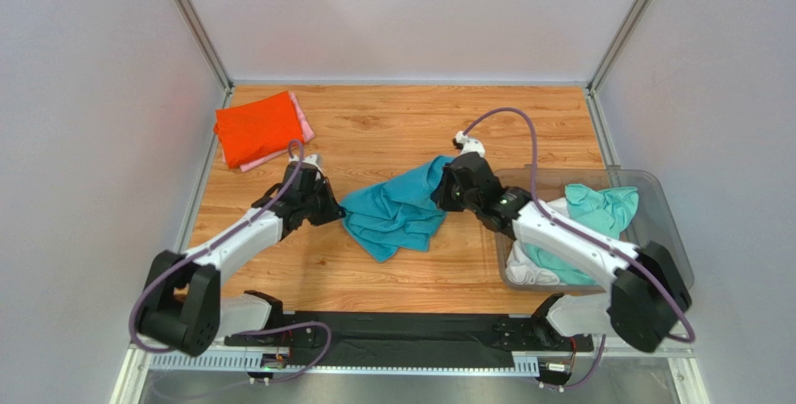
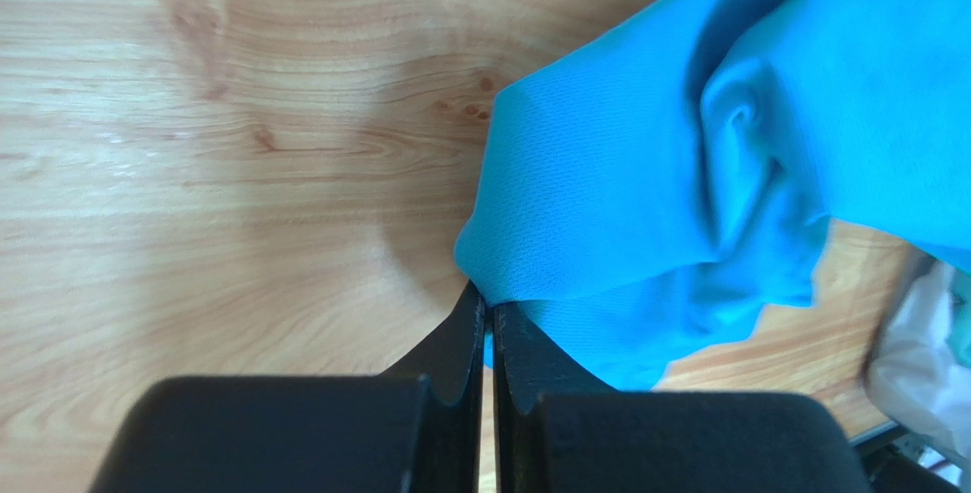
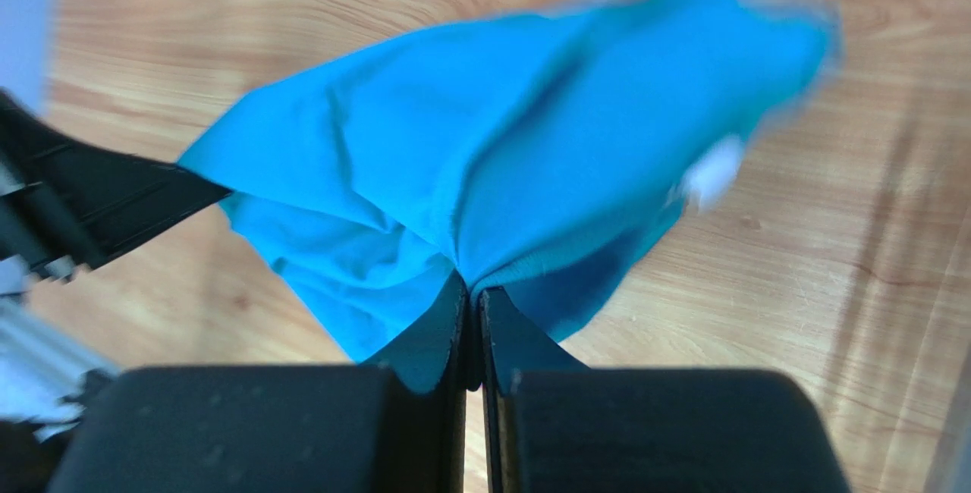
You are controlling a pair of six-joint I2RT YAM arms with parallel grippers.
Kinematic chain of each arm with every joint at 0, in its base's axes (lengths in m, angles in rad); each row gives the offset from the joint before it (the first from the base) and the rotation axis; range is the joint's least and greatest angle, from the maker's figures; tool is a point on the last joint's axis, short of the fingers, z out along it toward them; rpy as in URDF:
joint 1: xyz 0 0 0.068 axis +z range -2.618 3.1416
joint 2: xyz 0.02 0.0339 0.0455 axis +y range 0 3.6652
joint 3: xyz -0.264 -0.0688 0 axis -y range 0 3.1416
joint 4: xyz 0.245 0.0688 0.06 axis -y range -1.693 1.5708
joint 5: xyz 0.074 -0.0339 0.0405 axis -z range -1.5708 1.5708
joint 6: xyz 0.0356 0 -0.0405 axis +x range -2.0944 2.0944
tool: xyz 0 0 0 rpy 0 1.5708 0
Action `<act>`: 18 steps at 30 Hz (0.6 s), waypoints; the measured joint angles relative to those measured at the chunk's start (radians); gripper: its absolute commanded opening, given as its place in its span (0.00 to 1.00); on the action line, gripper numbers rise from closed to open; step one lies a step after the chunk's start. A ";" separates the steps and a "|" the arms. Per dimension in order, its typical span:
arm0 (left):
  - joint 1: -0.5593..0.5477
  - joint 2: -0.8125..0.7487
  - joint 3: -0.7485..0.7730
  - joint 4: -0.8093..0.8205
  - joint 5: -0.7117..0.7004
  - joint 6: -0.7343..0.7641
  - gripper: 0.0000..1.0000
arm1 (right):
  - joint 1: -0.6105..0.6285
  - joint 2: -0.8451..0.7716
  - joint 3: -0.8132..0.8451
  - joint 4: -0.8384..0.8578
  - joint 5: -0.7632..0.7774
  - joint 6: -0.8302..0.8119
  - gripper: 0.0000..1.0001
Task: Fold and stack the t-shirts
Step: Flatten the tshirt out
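Observation:
A crumpled teal t-shirt (image 1: 397,210) lies in the middle of the wooden table between both arms. My left gripper (image 1: 334,213) is shut on its left edge, with teal cloth (image 2: 638,186) pinched at the fingertips (image 2: 488,305). At the shirt's upper right, my right gripper (image 1: 441,194) is shut on a fold of the same teal shirt (image 3: 490,163), which bunches up from my jaws (image 3: 472,288). A folded orange-red t-shirt (image 1: 254,127) lies on a pink one (image 1: 303,120) at the back left. Mint-green (image 1: 603,208) and white (image 1: 534,273) shirts sit in the bin.
A clear plastic bin (image 1: 665,227) stands at the right edge of the table, under my right arm. White walls and metal rails enclose the table on three sides. My left arm's dark fingers (image 3: 103,203) show at the left of the right wrist view.

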 measured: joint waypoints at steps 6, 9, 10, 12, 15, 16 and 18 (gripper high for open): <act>0.000 -0.340 0.005 -0.139 -0.048 -0.009 0.00 | 0.000 -0.348 -0.022 -0.050 -0.078 -0.040 0.00; -0.002 -0.535 0.014 -0.214 -0.059 -0.026 0.00 | 0.000 -0.489 -0.020 -0.090 -0.128 -0.053 0.00; -0.002 -0.606 0.025 -0.244 -0.066 -0.031 0.00 | 0.000 -0.542 -0.014 -0.112 -0.146 -0.056 0.00; -0.002 -0.720 0.064 -0.306 -0.080 -0.040 0.00 | 0.000 -0.608 0.002 -0.147 -0.172 -0.061 0.00; -0.002 -0.846 0.163 -0.384 -0.089 -0.049 0.00 | 0.000 -0.690 0.053 -0.203 -0.226 -0.064 0.00; -0.002 -0.874 0.202 -0.408 -0.087 -0.050 0.00 | 0.000 -0.710 0.074 -0.215 -0.249 -0.064 0.00; -0.002 -0.907 0.282 -0.449 -0.081 -0.051 0.00 | 0.000 -0.744 0.116 -0.224 -0.297 -0.064 0.01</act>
